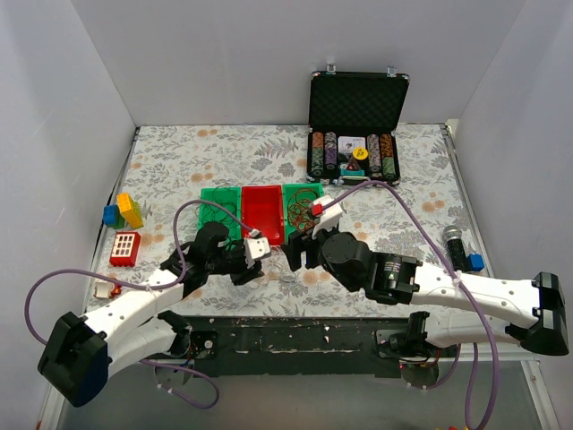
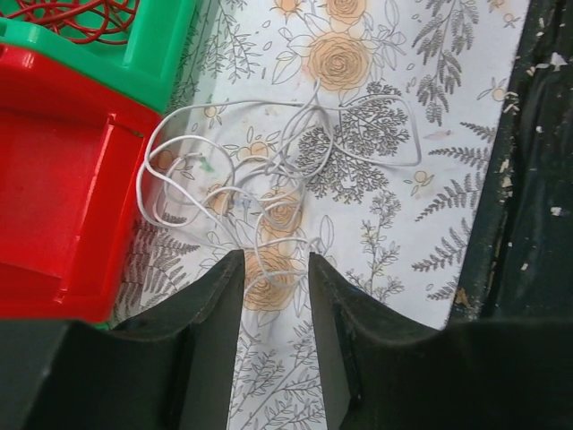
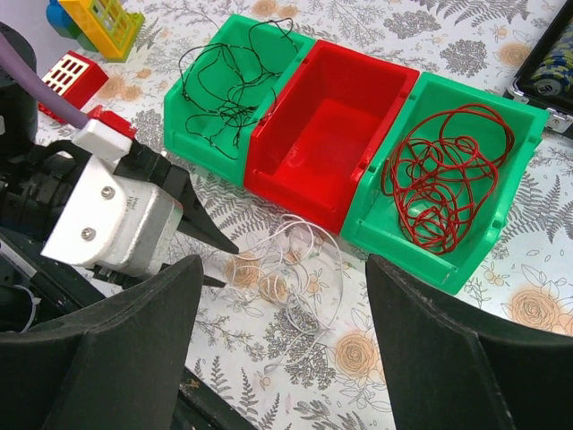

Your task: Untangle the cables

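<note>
The white cable (image 2: pixel 269 179) lies in a loose tangle on the flowered table, in front of the red bin (image 3: pixel 336 125). My left gripper (image 2: pixel 276 260) is open low over the table, its jaws a narrow gap apart. One white loop runs below its fingertips, untouched by the pads. My right gripper (image 3: pixel 285 269) hangs wide open above the same tangle (image 3: pixel 295 269) and holds nothing. The black cable (image 3: pixel 224 81) rests in the left green bin (image 3: pixel 183 125). The red cable (image 3: pixel 448 170) is coiled in the right green bin (image 3: pixel 421 251). The red bin holds nothing.
An open poker chip case (image 1: pixel 356 134) stands at the back. Toy blocks (image 1: pixel 123 212) and a red-and-white block (image 1: pixel 124 248) lie at the left. A microphone (image 1: pixel 455 242) lies at the right. The dark front edge of the table (image 2: pixel 528 179) runs close to the white tangle.
</note>
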Robot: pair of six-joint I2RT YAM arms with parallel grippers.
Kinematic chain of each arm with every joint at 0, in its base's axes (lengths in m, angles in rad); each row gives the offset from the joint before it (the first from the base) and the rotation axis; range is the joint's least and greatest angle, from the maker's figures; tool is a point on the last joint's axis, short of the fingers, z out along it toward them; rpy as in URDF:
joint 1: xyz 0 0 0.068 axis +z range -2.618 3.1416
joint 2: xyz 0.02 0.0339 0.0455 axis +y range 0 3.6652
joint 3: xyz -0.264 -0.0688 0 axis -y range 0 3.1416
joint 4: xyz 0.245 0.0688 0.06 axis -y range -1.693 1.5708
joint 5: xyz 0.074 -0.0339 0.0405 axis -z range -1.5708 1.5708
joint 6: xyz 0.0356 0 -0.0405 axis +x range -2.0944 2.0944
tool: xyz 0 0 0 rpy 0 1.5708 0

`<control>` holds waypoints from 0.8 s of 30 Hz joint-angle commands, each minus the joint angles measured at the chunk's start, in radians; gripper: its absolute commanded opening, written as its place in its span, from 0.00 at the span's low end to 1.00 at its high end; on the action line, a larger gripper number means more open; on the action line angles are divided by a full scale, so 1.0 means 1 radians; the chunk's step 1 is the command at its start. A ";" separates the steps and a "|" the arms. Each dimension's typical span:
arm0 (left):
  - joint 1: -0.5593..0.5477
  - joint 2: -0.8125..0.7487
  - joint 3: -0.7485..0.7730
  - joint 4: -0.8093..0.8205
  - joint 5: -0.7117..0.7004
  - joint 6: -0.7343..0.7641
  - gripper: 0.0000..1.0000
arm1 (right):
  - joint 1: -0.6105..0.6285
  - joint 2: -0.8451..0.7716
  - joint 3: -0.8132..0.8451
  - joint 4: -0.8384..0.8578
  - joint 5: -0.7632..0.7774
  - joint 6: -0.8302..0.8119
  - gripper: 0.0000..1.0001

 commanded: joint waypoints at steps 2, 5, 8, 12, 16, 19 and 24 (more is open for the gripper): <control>0.002 0.018 -0.029 0.150 -0.061 0.015 0.24 | -0.001 -0.035 -0.001 0.033 0.008 0.020 0.80; 0.002 0.016 -0.014 0.143 -0.073 0.015 0.18 | -0.001 -0.041 -0.007 0.030 -0.002 0.024 0.79; 0.002 0.010 0.014 0.094 -0.075 0.021 0.21 | -0.001 -0.052 -0.009 0.030 -0.005 0.021 0.79; 0.002 0.004 0.021 0.045 -0.078 0.041 0.33 | -0.001 -0.053 -0.009 0.039 -0.006 0.011 0.79; 0.002 -0.013 0.021 0.028 -0.108 0.044 0.57 | 0.001 -0.047 -0.005 0.037 -0.009 0.009 0.78; 0.002 -0.035 0.015 0.044 -0.160 0.030 0.65 | -0.001 -0.046 -0.007 0.037 -0.012 0.011 0.77; 0.014 -0.108 -0.017 0.117 -0.188 0.018 0.65 | -0.002 -0.049 -0.007 0.037 -0.014 0.009 0.77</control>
